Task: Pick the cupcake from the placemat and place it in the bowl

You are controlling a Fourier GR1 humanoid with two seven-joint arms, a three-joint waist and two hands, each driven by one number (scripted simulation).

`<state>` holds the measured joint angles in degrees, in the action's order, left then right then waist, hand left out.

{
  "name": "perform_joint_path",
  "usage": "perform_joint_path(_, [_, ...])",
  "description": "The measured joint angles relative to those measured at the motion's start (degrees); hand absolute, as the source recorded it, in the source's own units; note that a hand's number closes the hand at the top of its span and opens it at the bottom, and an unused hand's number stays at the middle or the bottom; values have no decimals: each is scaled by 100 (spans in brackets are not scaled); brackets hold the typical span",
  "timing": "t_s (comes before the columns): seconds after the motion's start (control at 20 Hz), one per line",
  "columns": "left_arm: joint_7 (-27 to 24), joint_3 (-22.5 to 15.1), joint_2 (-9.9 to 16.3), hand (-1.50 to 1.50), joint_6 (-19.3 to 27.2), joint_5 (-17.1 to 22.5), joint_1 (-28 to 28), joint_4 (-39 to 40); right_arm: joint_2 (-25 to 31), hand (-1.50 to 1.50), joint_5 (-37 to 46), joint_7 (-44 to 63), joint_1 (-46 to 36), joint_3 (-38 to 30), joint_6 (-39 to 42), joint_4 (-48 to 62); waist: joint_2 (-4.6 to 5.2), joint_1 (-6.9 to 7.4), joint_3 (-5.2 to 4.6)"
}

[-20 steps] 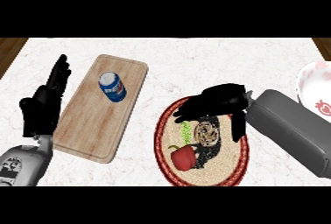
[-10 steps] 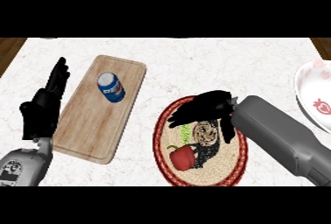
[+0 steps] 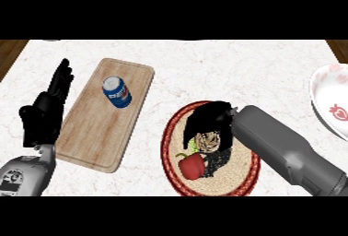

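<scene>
Cupcake (image 3: 208, 142), pale top, dark wrapper, under right robot hand (image 3: 209, 120), on placemat (image 3: 234, 177)

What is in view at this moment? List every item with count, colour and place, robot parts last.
counter: one, white marbled, fills the view
cutting board: one, light wood, left of centre
can: one, blue and white, standing on the cutting board's upper part
placemat: one, round, beige with a dark red rim, right of centre
cupcake: one, pale top with dark parts, on the placemat, partly hidden under the right robot hand
pepper: one, red, on the placemat's lower left
bowl: one, white with red marks, right edge, partly cut off
left robot hand: one, black, open, fingers up, resting at the left edge
right robot hand: one, black, curled over the cupcake
</scene>
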<state>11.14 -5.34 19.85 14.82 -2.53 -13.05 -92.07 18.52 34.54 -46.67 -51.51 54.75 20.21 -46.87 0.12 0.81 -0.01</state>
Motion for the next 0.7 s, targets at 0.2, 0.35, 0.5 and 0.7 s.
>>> perform_joint_path(0.2, [-67,86,-13,0,-102,-1,77,-6,-66,150,231,-345,114,-87,-385,102,-37,-7,-14])
perform_joint_path(0.35, [-41,125,-43,0,-142,-48,-4,27,-208,150,318,-554,99,-178,-516,329,-52,-5,-24])
perform_joint_path(0.5, [-38,134,-114,0,-157,-85,7,23,-289,150,380,-596,137,-245,-546,370,-61,-18,-30])
perform_joint_path(0.7, [-144,193,-115,0,-172,-94,92,93,-418,150,37,251,211,-787,-408,684,-63,-94,-27])
